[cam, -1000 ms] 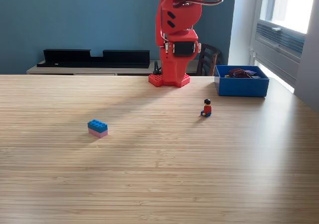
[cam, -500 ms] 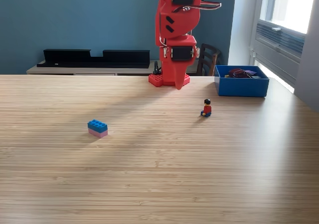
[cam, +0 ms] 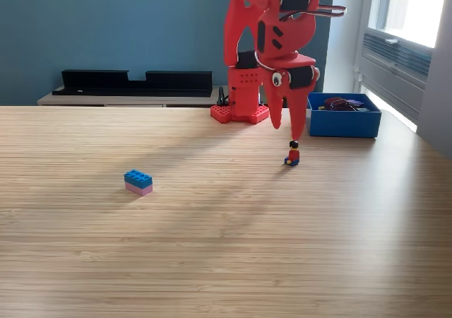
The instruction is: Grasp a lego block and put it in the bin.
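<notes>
A red robot arm (cam: 272,28) stands at the far edge of a pale wooden desk (cam: 226,247) and reaches forward over it, with its gripper (cam: 287,131) pointing straight down. The two red fingers (cam: 298,116) hang with a clear gap between them, spread apart and holding nothing. Directly below the gripper tips, and just clear of them, a small toy figure (cam: 292,153) with a red top and black hair sits on the desk. Beyond the gripper and toward the exterior view's right stands the bin (cam: 342,123), a shallow blue open-topped box resting on the desk near its far edge, with a few dark red and purple pieces (cam: 340,104) lying inside. Well away from the gripper, toward the exterior view's left and nearer the camera, lies a lego block (cam: 138,182), a blue brick stacked on a pink one, alone on the bare wood. Behind the arm, past the desk's far edge, a long black tray (cam: 134,82) rests on a low shelf against a teal wall (cam: 106,28). A dark chair back (cam: 291,85) shows just behind the arm, and a bright window (cam: 409,14) fills the exterior view's upper right corner.
</notes>
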{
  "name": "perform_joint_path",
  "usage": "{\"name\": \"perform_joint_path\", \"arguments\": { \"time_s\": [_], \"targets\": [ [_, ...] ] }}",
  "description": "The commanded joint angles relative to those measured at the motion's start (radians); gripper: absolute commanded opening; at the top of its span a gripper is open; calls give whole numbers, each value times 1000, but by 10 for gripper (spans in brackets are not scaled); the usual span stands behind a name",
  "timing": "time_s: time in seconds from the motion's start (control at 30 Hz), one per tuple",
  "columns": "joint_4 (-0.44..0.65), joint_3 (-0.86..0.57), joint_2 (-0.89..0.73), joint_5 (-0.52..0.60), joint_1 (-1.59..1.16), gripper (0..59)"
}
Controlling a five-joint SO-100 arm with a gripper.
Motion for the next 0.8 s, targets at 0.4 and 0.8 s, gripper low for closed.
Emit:
{"name": "perform_joint_path", "arguments": {
  "time_s": [0.4, 0.8],
  "targets": [
    [-74, 58, 40, -215, -58, 218],
    [-201, 175, 38, -299, -60, 211]
  ]
}}
